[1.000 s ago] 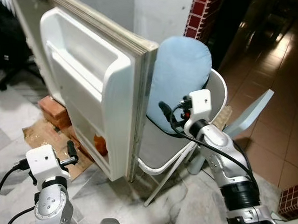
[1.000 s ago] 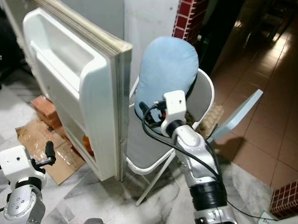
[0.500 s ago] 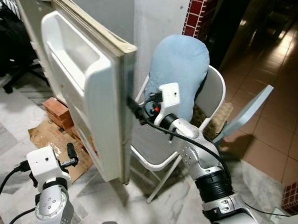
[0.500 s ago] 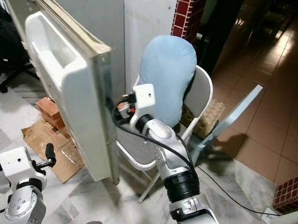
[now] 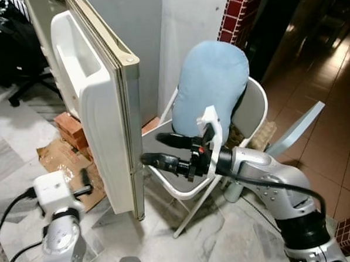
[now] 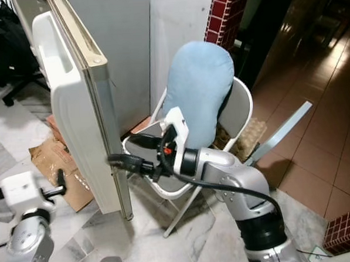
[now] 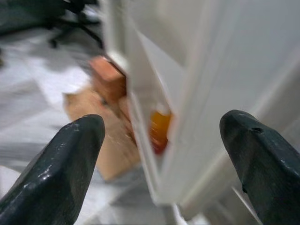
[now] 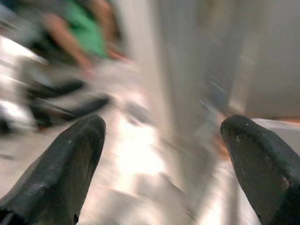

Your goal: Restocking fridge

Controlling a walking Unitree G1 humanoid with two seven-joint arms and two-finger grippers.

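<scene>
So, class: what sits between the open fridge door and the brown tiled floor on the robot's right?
In the left eye view, a white folding chair with a blue cushion stands there, with the open right gripper reaching past it toward the fridge door.

chair (image 5: 253,112) right of fridge door (image 5: 107,128)

A lived-in home, by all signs, likely a back kitchen or utility corner. White fridge door (image 5: 107,128) standing open on grey-veined marble floor tiles (image 5: 216,240), with loose red bricks (image 5: 69,128) and flattened cardboard (image 5: 62,163) lying at its foot. White folding chair (image 5: 253,112) beside it, carrying a pale blue cushion (image 5: 211,85). Red-brick pillar (image 5: 236,13) behind, then glossy brown floor tiles (image 5: 327,70) leading off into a dim room. Black office chair (image 5: 19,69) on castors further back. Egg cartons (image 5: 268,132) stacked behind the folding chair.
</scene>
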